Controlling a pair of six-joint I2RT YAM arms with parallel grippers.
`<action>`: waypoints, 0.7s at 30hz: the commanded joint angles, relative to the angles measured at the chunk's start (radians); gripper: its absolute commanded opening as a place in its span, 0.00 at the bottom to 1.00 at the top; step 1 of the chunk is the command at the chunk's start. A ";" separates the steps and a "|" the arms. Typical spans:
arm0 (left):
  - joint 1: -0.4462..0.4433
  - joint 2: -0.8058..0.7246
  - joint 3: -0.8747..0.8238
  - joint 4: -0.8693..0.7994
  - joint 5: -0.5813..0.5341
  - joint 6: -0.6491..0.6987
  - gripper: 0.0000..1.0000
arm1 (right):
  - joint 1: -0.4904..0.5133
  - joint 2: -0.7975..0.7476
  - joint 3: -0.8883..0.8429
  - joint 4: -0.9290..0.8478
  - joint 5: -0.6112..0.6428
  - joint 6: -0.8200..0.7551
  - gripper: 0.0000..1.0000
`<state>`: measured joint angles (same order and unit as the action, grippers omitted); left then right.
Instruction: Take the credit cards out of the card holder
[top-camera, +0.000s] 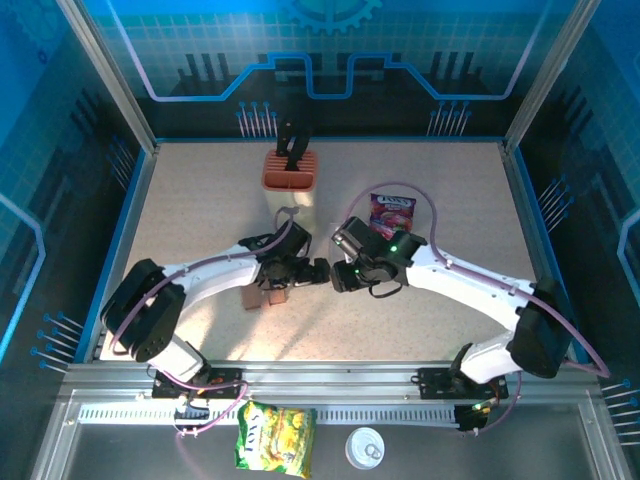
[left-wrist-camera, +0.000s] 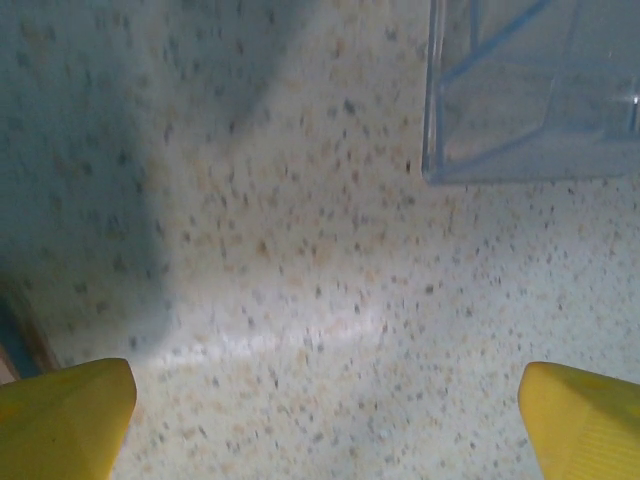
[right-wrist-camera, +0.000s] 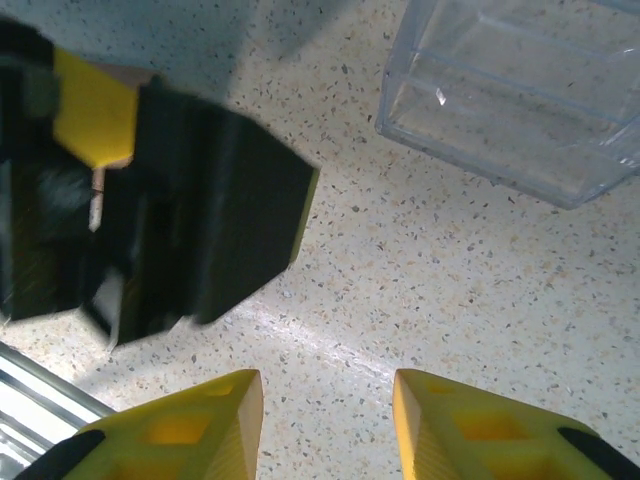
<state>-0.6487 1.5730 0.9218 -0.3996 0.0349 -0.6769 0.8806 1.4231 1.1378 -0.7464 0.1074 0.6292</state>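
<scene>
Card holder (top-camera: 250, 298) is that small flat brown thing just left of centre in the overhead shot, lying on the speckled tabletop (top-camera: 200, 200), top part covered. Too small to tell whether it's open or folded, tbh.

Smooth speckled stone-look desk (left-wrist-camera: 300, 250), faint sheen streak just ahead of left tool (left-wrist-camera: 325, 410). Its fingers (left-wrist-camera: 60, 420): yellow plastic, matt, faintly ribbed. On right tool (right-wrist-camera: 325, 425), same yellow plastic, moulded recesses. Beyond right tool, tray (right-wrist-camera: 510, 90): clear plastic, glossy, smooth. Under left tool, card holder (top-camera: 252, 298): brown, matt, leather-like. Behind right tool, purple packet (top-camera: 392, 213): glossy film.
</scene>
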 joint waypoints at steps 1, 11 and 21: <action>0.017 0.019 0.069 -0.114 -0.101 0.146 0.99 | -0.014 -0.034 -0.021 -0.040 0.021 0.014 0.39; 0.126 0.091 0.072 -0.181 -0.109 0.308 0.99 | -0.020 -0.051 -0.029 -0.060 0.026 0.016 0.40; 0.138 0.071 -0.011 -0.289 -0.050 0.319 0.99 | -0.024 -0.093 -0.084 -0.057 0.036 0.032 0.40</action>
<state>-0.5121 1.6650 0.9440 -0.5941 -0.0555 -0.3828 0.8692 1.3518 1.0687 -0.7780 0.1276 0.6407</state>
